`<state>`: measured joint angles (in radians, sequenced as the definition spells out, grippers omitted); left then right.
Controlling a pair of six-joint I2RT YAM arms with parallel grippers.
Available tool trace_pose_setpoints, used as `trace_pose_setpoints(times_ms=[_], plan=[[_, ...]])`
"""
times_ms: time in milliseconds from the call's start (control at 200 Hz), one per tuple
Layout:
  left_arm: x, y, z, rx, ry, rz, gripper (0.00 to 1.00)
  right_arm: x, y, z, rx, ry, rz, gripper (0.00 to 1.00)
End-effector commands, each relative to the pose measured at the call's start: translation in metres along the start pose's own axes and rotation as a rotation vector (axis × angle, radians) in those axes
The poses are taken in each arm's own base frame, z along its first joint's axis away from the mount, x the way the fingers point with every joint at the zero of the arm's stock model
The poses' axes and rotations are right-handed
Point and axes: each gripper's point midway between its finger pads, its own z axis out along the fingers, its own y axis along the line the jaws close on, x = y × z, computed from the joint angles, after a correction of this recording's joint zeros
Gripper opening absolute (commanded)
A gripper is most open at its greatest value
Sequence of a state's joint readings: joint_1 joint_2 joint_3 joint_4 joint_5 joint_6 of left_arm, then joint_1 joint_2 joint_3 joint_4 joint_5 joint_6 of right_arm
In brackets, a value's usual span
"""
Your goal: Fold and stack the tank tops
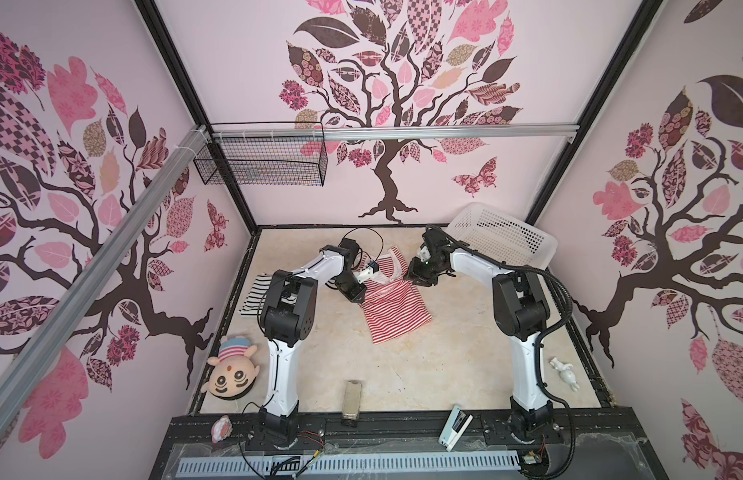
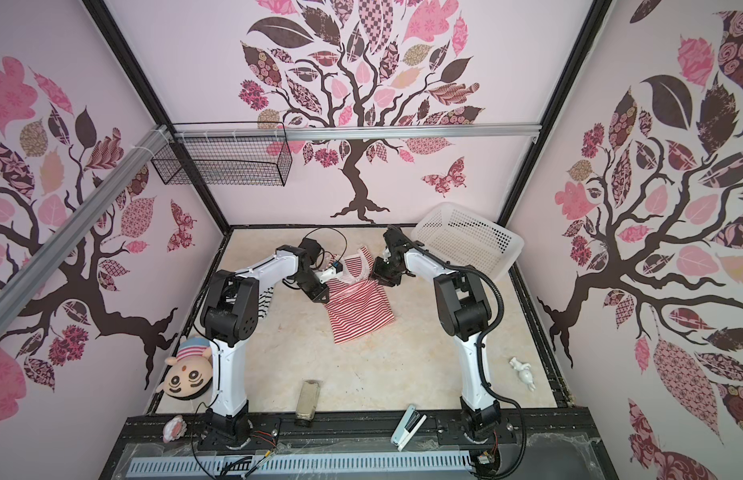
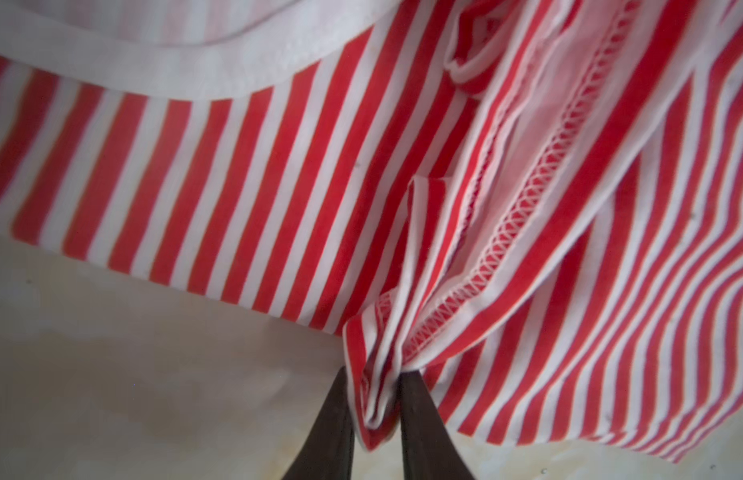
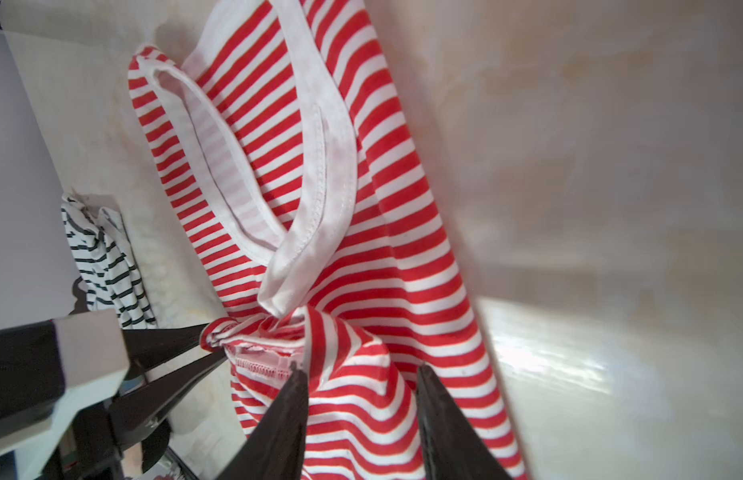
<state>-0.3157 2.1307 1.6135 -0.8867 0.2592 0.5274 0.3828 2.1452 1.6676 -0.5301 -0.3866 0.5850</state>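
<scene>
The red-and-white tank top [image 1: 397, 316] [image 2: 361, 316] lies in the middle of the table, its straps toward the back wall. My left gripper [image 1: 363, 297] [image 3: 376, 386] is shut on a bunched fold at that top's left side; the wrist view shows cloth [image 3: 403, 208] pinched between both fingers. My right gripper [image 1: 407, 277] [image 4: 359, 372] stands open over the top's right side, a hump of striped cloth [image 4: 361, 249] lying loose between its fingers. The black-and-white tank top [image 1: 257, 293] [image 4: 108, 270] lies folded at the left, partly hidden by the left arm.
A white lattice basket [image 1: 502, 237] leans in the back right corner. A plush doll head [image 1: 232, 370] lies front left, a metal block [image 1: 352, 401] and a stapler [image 1: 455, 426] at the front edge, and a white figurine [image 1: 565, 372] at the right.
</scene>
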Motion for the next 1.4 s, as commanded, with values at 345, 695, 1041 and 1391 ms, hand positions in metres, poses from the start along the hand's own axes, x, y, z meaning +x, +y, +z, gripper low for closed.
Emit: trace_pose_setpoints(times_ms=[345, 695, 1041, 1391], plan=[[-0.044, -0.006, -0.045, -0.045, -0.188, -0.02, 0.31, 0.044, 0.0, -0.064, 0.067, -0.136, -0.126, 0.46], [-0.008, -0.006, -0.041, -0.05, -0.148, -0.075, 0.45, 0.003, 0.011, -0.012, 0.052, -0.056, -0.149, 0.56], [-0.001, -0.013, -0.022, 0.03, -0.134, -0.093, 0.52, -0.001, 0.01, 0.01, 0.027, 0.001, -0.14, 0.57], [0.009, -0.009, -0.006, 0.053, -0.099, -0.103, 0.54, 0.004, 0.022, 0.024, -0.029, 0.036, -0.177, 0.53]])
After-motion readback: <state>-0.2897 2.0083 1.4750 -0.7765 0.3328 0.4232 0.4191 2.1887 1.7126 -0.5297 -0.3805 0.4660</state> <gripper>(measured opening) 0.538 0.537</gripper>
